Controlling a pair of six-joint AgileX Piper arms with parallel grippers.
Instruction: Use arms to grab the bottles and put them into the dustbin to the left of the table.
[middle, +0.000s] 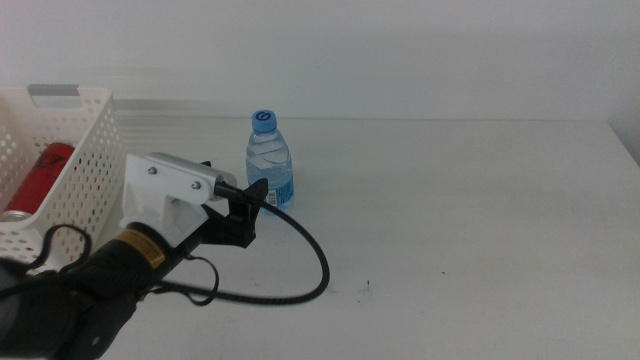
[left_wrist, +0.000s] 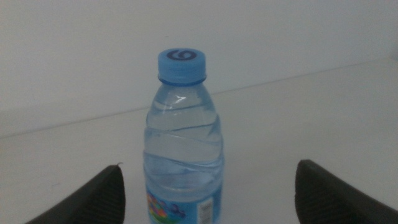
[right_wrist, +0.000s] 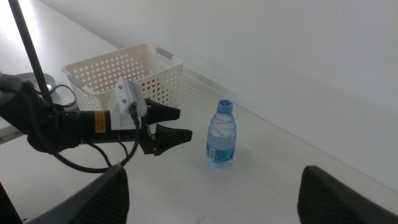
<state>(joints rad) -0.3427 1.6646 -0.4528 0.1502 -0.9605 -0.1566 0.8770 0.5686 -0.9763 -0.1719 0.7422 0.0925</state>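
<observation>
A small clear water bottle (middle: 270, 160) with a blue cap stands upright on the white table (middle: 460, 220). My left gripper (middle: 250, 211) is open just in front of it, level with its lower half and not touching it. In the left wrist view the bottle (left_wrist: 183, 143) stands in line with the gap of my left gripper (left_wrist: 210, 168). A red soda can (middle: 42, 175) lies in the white perforated dustbin (middle: 88, 165) at the left. My right gripper (right_wrist: 214, 186) is open and empty, high above the table, out of the middle view. The yellow tea bottle is out of view.
A thick black cable (middle: 315, 265) loops from the left arm over the table in front of the bottle. The right wrist view shows the left gripper (right_wrist: 169, 127), the bottle (right_wrist: 222, 134) and the dustbin (right_wrist: 134, 68) from afar.
</observation>
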